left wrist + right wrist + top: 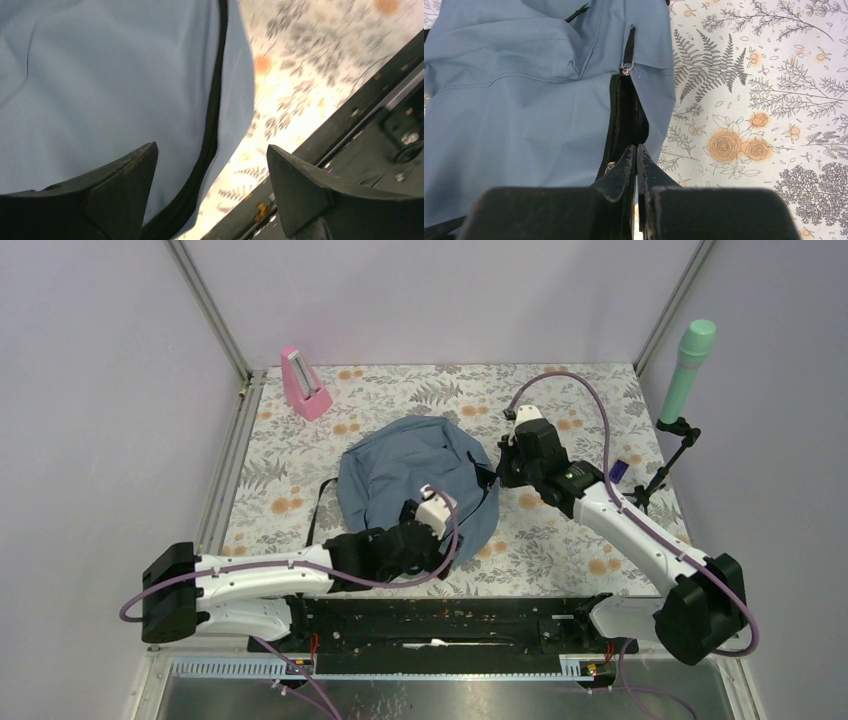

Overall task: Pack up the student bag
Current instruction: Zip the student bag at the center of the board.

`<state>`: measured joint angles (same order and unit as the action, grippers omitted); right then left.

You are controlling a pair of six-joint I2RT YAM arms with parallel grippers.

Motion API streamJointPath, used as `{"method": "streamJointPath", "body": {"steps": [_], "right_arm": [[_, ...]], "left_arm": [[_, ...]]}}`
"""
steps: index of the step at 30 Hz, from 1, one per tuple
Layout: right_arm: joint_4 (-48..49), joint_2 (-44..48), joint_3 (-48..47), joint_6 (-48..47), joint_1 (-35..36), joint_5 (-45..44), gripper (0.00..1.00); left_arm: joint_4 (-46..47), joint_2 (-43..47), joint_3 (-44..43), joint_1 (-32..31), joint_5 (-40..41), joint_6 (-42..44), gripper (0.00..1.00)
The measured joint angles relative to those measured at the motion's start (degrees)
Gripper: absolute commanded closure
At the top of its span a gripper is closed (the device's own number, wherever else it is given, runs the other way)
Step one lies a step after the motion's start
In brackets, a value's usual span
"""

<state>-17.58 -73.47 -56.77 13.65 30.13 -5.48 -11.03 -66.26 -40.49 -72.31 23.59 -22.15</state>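
From above, the student bag (400,465) is lying slumped in the middle of the tabletop. It is looking soft, light and floppy, likely folding wherever it is lifted, so its stitched zipper (624,120) edge is offering the firmest hold.

In the left wrist view, the left gripper (211,146) is standing wide apart over smooth woven cloth.

In the right wrist view, the right gripper (636,162) is pressing its tips together at the gaping zipper; whether it is pinching cloth, I cannot tell.

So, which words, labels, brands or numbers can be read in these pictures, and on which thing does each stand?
None can be read.
The student bag shows plain fabric and zippers, with no label.
The pink metronome and the small blue object are too small to show any text.
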Motion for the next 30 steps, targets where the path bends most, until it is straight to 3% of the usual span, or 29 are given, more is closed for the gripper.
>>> {"method": "streamJointPath", "body": {"steps": [7, 12, 14, 15, 17, 20, 30], "right_arm": [[0.20, 4.13, 2.23, 0.26, 1.75, -0.11, 1.00], [-0.13, 5.99, 2.89, 0.81, 2.80, -0.90, 1.00], [-0.42, 6.64, 3.06, 1.07, 3.02, -1.01, 1.00], [-0.61, 6.84, 3.08, 1.16, 3.13, -1.07, 1.00], [-0.98, 7.19, 3.08, 1.18, 3.32, -1.14, 1.00], [-1.53, 7.76, 3.10, 1.38, 3.48, -1.62, 1.00], [-4.44, 2.75, 1.51, 3.17, 4.13, -5.38, 1.00]], "left_arm": [[7.10, -11.04, -12.07, 1.03, -0.70, 3.76, 0.15], [13.00, -19.82, -13.81, 2.21, 0.28, 6.91, 0.23], [13.97, -22.32, -13.88, 2.27, 0.66, 7.72, 0.37], [14.19, -23.47, -14.08, 2.27, 0.96, 8.07, 0.58], [14.51, -25.44, -14.82, 2.25, 2.69, 9.05, 0.82], [15.15, -26.03, -14.58, 2.32, 6.19, 10.43, 0.99], [21.31, -16.46, -4.13, 0.68, 5.84, 13.62, 1.00]]}}
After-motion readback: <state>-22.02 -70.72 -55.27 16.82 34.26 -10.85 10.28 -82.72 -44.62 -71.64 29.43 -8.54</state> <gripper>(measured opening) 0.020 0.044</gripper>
